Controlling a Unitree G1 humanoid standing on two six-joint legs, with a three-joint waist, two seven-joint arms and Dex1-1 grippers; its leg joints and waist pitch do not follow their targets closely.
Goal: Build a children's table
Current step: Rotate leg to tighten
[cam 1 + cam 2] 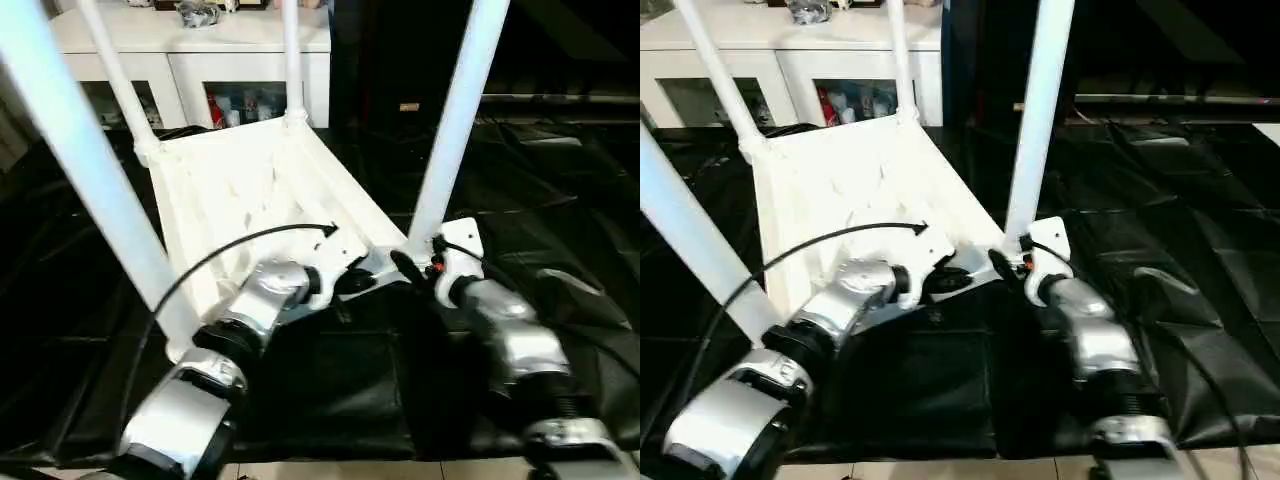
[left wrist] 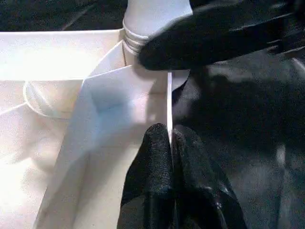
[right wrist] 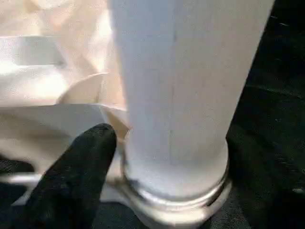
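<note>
Four white legs (image 1: 455, 120) stand on the upturned tabletop (image 1: 250, 190) on a black-draped worktop (image 1: 560, 190). A white cabinet (image 1: 200, 60) stands behind. The left pincer (image 2: 170, 143) is pressed together on the tabletop's rim; the right pincer (image 1: 415, 268) is spread around one leg's base.

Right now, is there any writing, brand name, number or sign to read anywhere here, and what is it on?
None can be read.
The white tabletop and its legs are plain, with no lettering.
The colourful items behind the cabinet's glass doors may carry labels, but they are too small and blurred to read.
The small tan tag in the dark background is also too small to read.
</note>
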